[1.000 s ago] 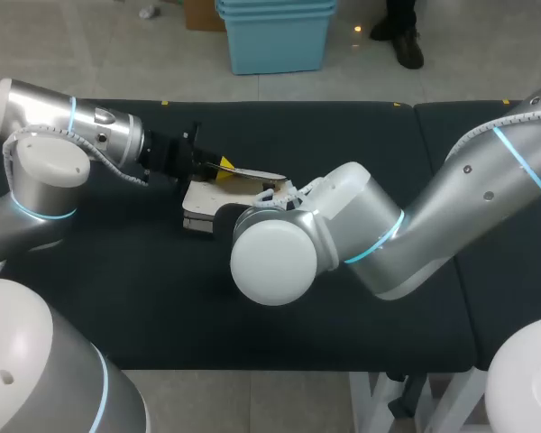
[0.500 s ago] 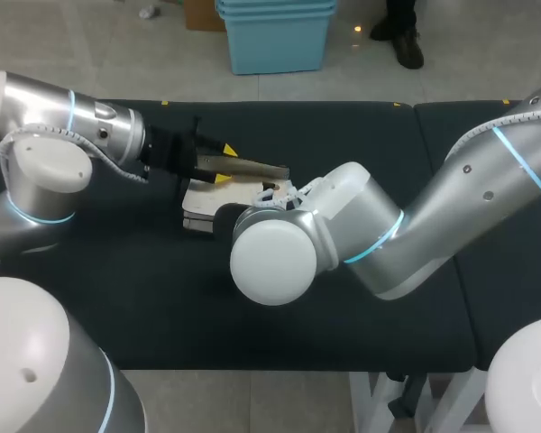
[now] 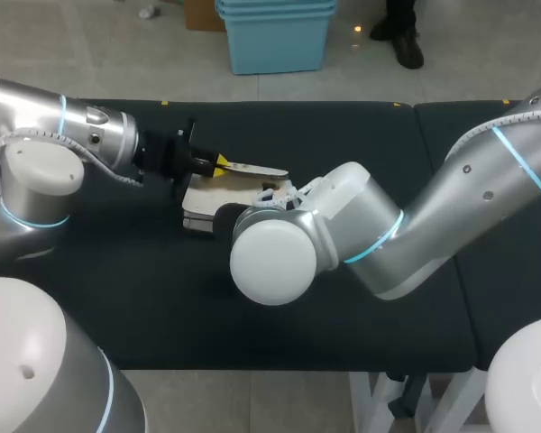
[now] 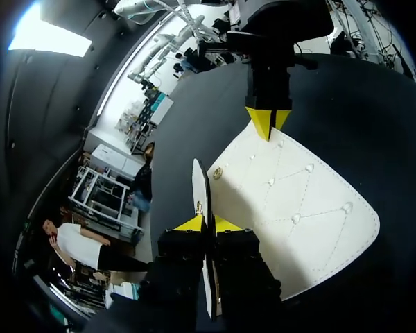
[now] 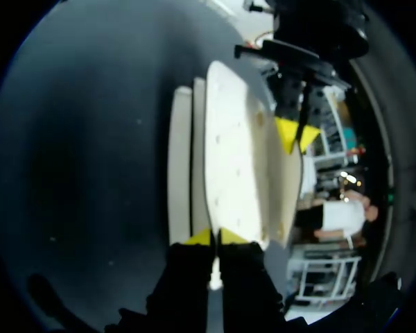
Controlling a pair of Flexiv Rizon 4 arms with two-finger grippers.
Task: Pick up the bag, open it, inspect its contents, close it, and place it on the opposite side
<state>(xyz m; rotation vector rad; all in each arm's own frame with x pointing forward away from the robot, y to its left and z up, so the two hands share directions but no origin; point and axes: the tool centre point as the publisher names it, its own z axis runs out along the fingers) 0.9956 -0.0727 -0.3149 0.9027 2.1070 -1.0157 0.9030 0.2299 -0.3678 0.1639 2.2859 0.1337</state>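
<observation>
White quilted bag (image 3: 203, 203) flat on the dark table (image 3: 388, 144), between the two grippers. Small studs at the crossings of the stitching, and a round metal fitting (image 4: 217, 173) near one corner. Flap (image 3: 257, 169) lifted clear of the body, seen from above as a thin pale strip running out ahead of the left gripper (image 3: 218, 166).

Left gripper (image 4: 208, 223), in its own view: yellow tips pressed onto the flap (image 4: 200, 182) from both sides, thin edge pinched between them. Body of the bag (image 4: 291, 208) spread just beside and ahead of those fingers, lower than the flap. Straight ahead, at the bag's far end, right gripper (image 4: 267, 123) pointing back, tips together on the far edge.

Right gripper (image 5: 215, 237), in its own view: fingers nearly together, clamped on the nearest edge of the bag (image 5: 229, 152), with white layers stretching away ahead. Beyond them and a little to one side, left gripper (image 5: 296, 135), tips closed on the raised flap (image 5: 291, 187).

From above: right gripper hidden behind the bulk of the right arm (image 3: 361, 230), in from the right side and past the middle of the table, ending at the bag. Left arm (image 3: 63, 144) low over the table, wrist level, fingers aimed toward the right arm. Grippers facing each other with the bag between.
</observation>
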